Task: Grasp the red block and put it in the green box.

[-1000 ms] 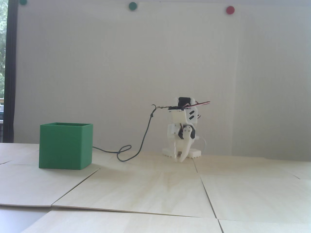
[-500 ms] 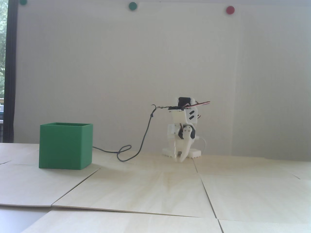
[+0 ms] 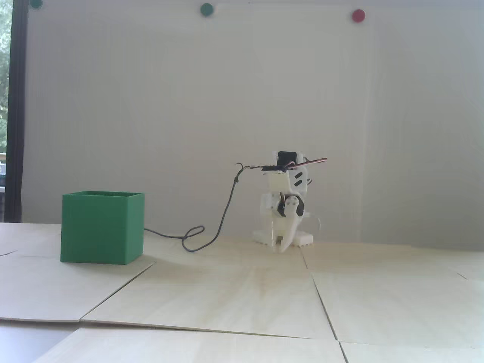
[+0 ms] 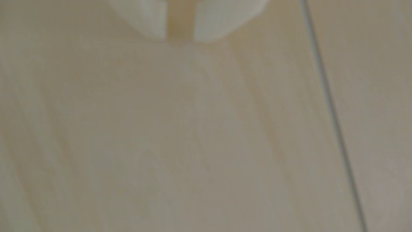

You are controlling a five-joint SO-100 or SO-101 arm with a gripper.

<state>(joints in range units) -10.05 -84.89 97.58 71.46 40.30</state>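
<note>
Fixed view, left to right. Dark window frame at the far left edge, foliage behind it. Green box: open-topped, upright on the pale wooden table, its inside hidden from this low angle. Grey cable: emerges from behind the box's right side, loops once on the table, then rises to the top of the arm. White arm: folded low over its base near the back wall, well apart from the box, wide bare table between them. Gripper: points down, fingertips just above or at the table surface; which, cannot be told. Jaws: a narrow gap between the two fingertips, nothing held between them. In the wrist view the gripper enters from the top edge, two white fingers with a slim strip of bare wood showing between them, nothing gripped. Red block: not visible in either view; location cannot be told. Open room: table panels lie bare in front of and to the right of the arm; a panel seam runs down the right side of the wrist view. Wall: two green magnets and one red magnet along the top edge.
</note>
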